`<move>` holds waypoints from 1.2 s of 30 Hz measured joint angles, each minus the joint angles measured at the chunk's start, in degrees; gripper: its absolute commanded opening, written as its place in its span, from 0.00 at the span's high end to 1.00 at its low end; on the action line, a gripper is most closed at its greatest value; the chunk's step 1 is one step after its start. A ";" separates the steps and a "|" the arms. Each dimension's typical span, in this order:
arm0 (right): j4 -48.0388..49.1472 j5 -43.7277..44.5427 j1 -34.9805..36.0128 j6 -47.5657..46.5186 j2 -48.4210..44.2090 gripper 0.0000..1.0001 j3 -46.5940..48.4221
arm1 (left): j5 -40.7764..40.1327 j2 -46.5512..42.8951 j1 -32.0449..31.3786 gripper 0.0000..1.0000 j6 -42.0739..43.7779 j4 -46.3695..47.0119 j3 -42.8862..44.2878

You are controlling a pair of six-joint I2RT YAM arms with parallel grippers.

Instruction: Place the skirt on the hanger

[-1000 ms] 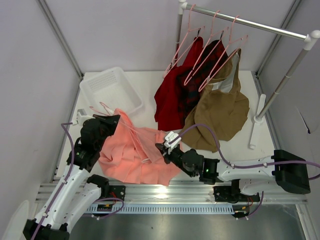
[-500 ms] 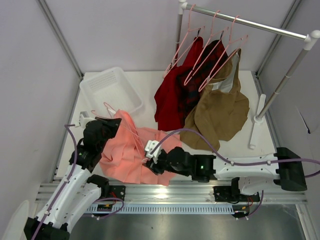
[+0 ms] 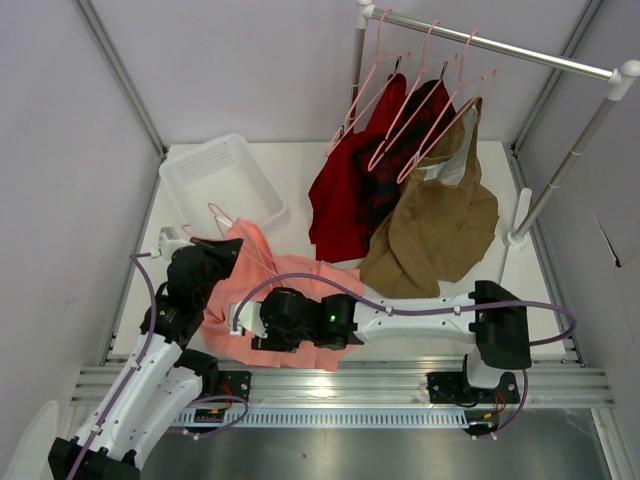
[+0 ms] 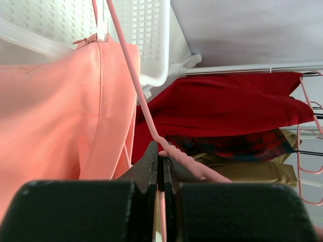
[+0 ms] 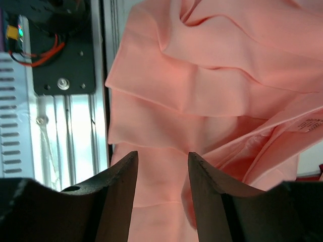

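Two risks: left gripper [image 4: 160,154] clamped on hanger [image 4: 137,93], thin wire may twist; right gripper [image 5: 162,156] spread over skirt [image 5: 202,85] folds, lower frame, may pinch several layers.

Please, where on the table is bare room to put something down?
Bare table shows at the back, between the basket and the red garment, and on the right, between the tan garment and the rail foot. The near left is crowded: skirt, hanger, left gripper and right gripper.
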 measured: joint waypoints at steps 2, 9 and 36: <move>-2.03 0.17 -0.26 -1.18 1.09 0.50 0.94 | 0.00 -0.20 0.00 1.00 0.00 0.15 -0.24; -5.99 5.75 -0.81 -3.50 4.96 0.52 3.98 | 0.02 -0.68 0.02 1.00 -0.04 1.38 -1.44; -6.40 24.24 0.66 -0.66 8.61 1.00 5.84 | 0.04 -1.73 0.11 1.00 -0.04 2.49 -2.97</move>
